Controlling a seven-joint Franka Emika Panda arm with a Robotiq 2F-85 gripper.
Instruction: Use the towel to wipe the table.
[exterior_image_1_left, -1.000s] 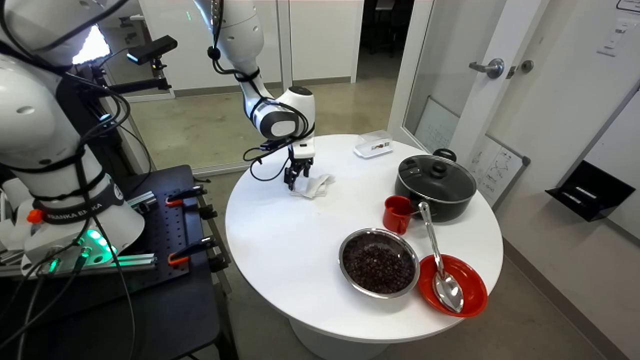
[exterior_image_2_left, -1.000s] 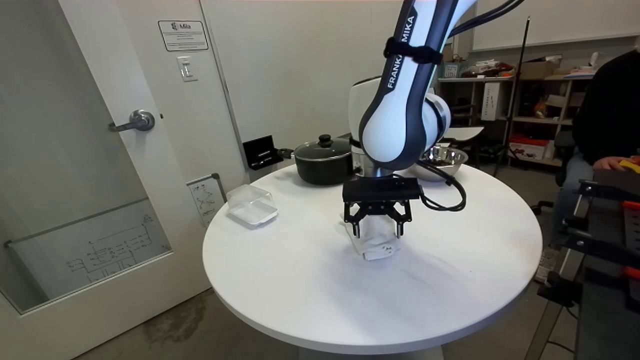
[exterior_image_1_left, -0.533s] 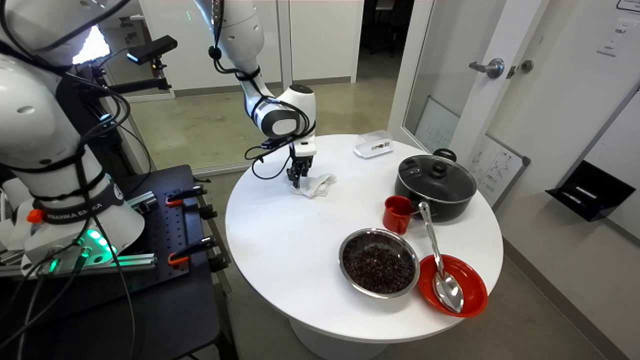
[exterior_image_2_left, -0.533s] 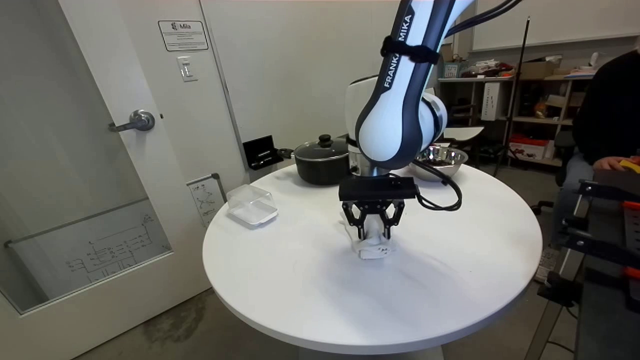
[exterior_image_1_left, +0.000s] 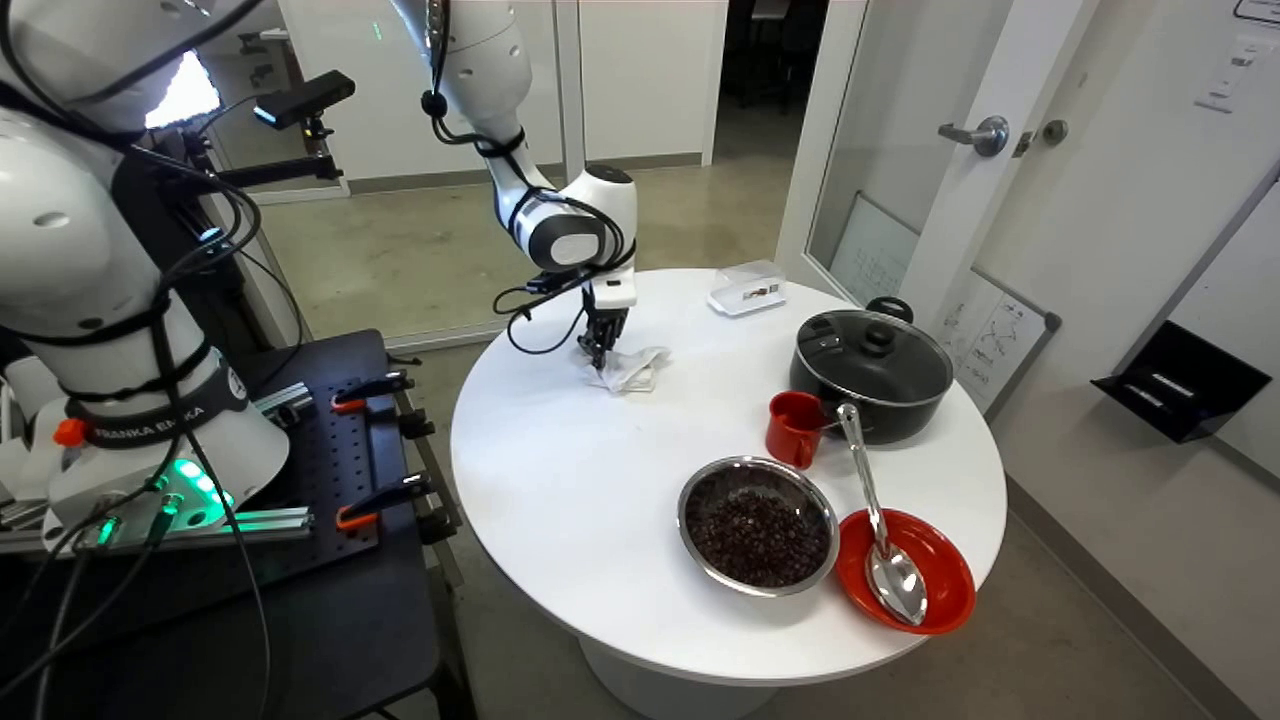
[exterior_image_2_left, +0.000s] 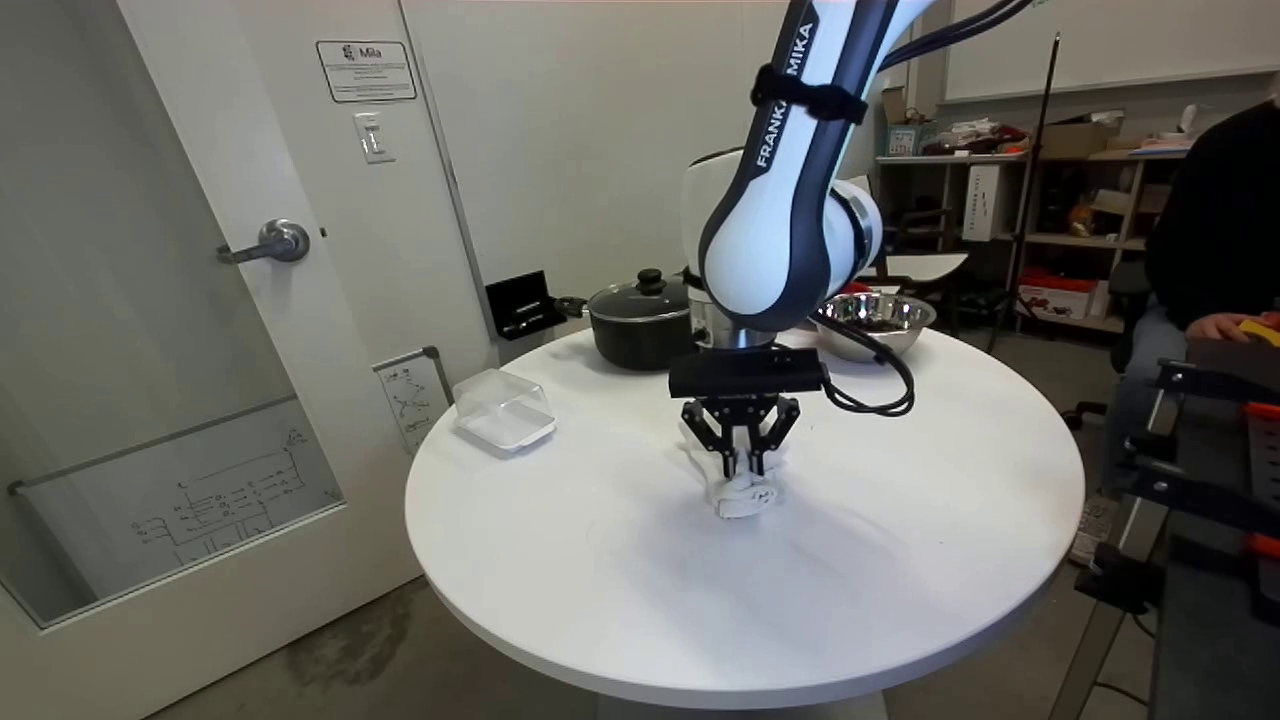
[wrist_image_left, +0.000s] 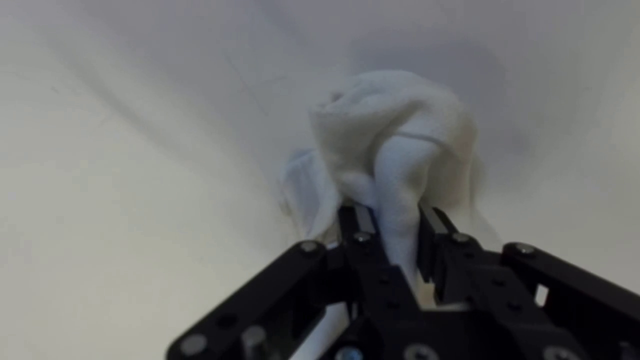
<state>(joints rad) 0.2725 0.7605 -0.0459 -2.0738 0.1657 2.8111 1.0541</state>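
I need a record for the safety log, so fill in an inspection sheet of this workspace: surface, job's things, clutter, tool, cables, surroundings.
Surface: round white table; faint marks in the wrist view, whether stains or scratches I cannot tell.
Job's things: white towel, bunched on the table, one fold gripped by the tool.
Clutter: clear plastic box, lidded black pot, red mug, metal bowl holding dark bits, red dish with a metal spoon in it.
Tool: pointing down, jaws close together on the towel fold.
Cables: black cables loop out beside the tool; snags, nothing seen.
Surroundings: glass-panelled door; person, apparently seated, partly in view at the edge of an exterior view.
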